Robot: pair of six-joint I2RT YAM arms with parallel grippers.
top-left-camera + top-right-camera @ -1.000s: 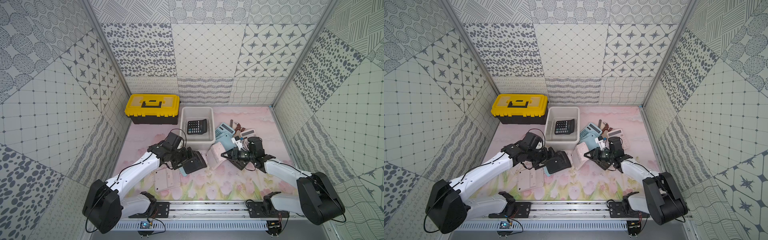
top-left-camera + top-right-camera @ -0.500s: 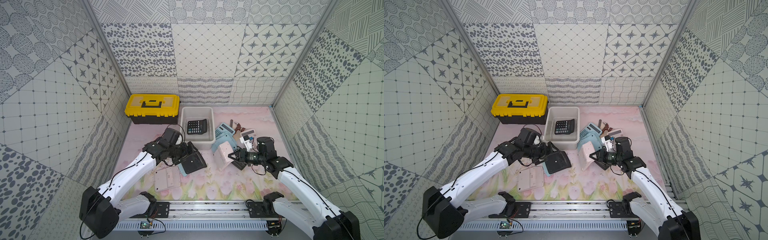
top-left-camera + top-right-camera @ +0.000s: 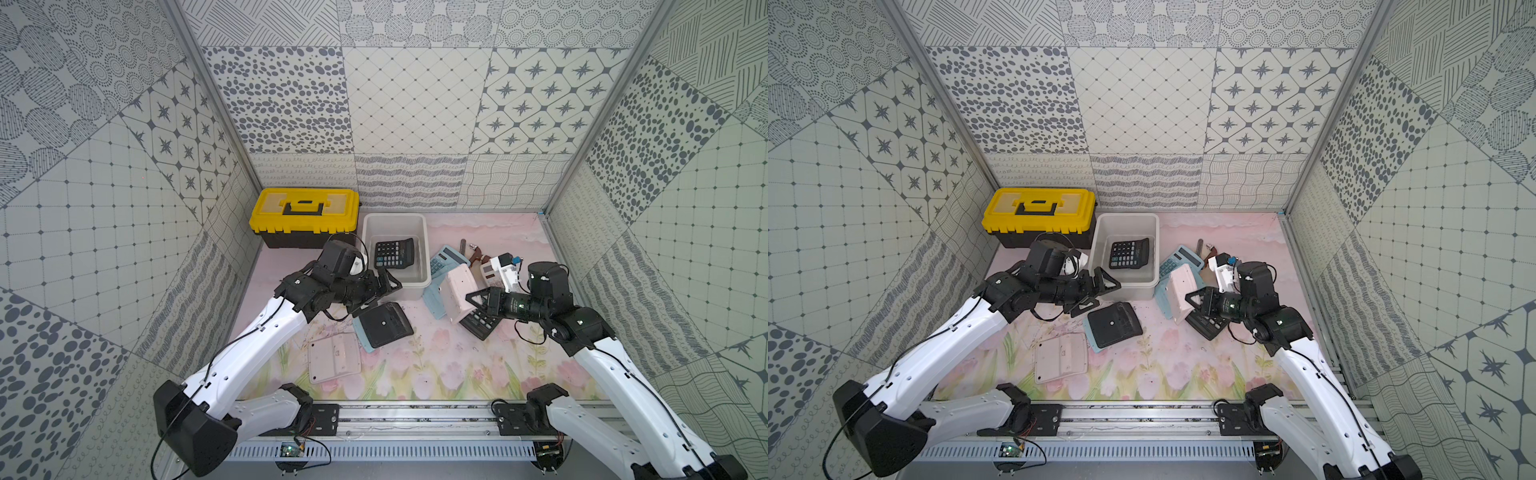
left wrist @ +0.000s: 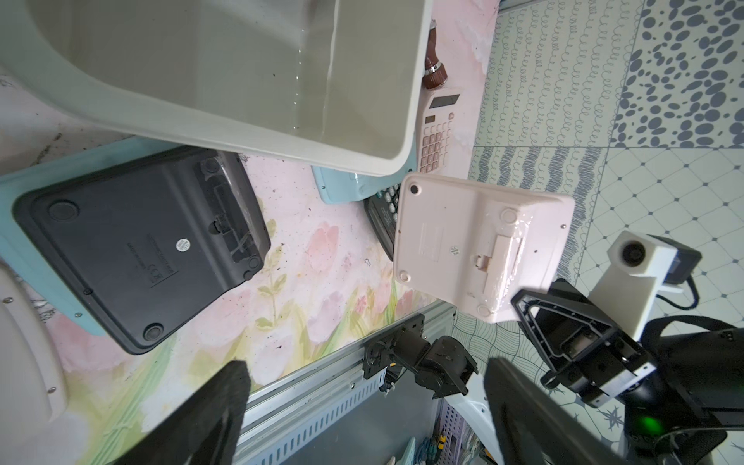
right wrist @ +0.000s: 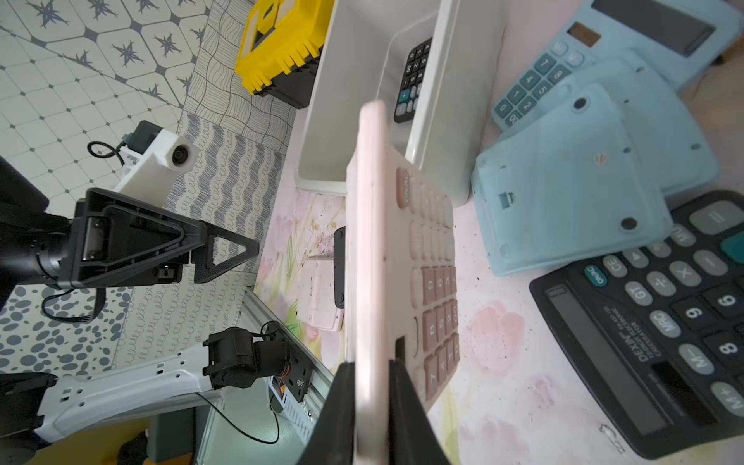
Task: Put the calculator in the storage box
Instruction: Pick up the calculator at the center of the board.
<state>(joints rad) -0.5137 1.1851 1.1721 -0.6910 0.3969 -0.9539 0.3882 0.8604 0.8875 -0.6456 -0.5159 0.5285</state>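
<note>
Beside the off-white plastic storage box (image 3: 413, 291), the right gripper (image 5: 372, 384) pinches the stiff, likely slippery pale-pink calculator (image 3: 459, 291) by its edge; the left gripper (image 3: 380, 291) gapes empty.

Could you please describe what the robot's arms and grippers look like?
The left arm and right arm are white shells with black joints and thin black cables. The left gripper and right gripper are black, with triangular open frames. A green light glows near the right wrist.
</note>
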